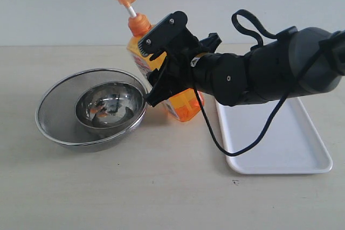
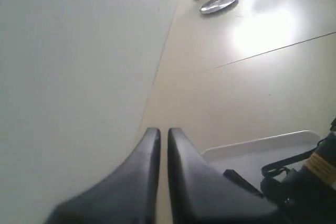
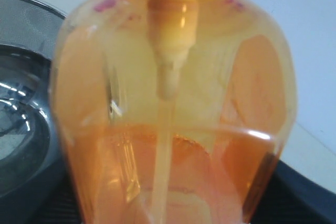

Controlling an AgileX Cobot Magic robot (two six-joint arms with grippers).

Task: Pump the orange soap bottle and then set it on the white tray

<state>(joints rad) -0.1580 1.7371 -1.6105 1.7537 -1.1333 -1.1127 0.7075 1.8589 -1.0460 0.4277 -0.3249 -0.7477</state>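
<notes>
Beige table (image 1: 161, 187) | we are clamping tilted bottle (image 1: 186, 106) in right gripper (image 1: 157, 65), between bowl (image 1: 59, 111) and tray (image 1: 280, 149) | left gripper (image 2: 164, 140) moving closed, empty | risk: slick bottle slipping, or tipping on tray rim

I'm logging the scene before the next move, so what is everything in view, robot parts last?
table: one, beige, under everything
orange soap bottle: one, orange, tilted, mid-table
white tray: one, white, right of the bottle
mesh strainer: one, grey, left of the bottle
steel bowl: one, silvery, inside the strainer
right tool: one, black, closed on the bottle
left tool: one, black, shut, empty, high above the table
</notes>
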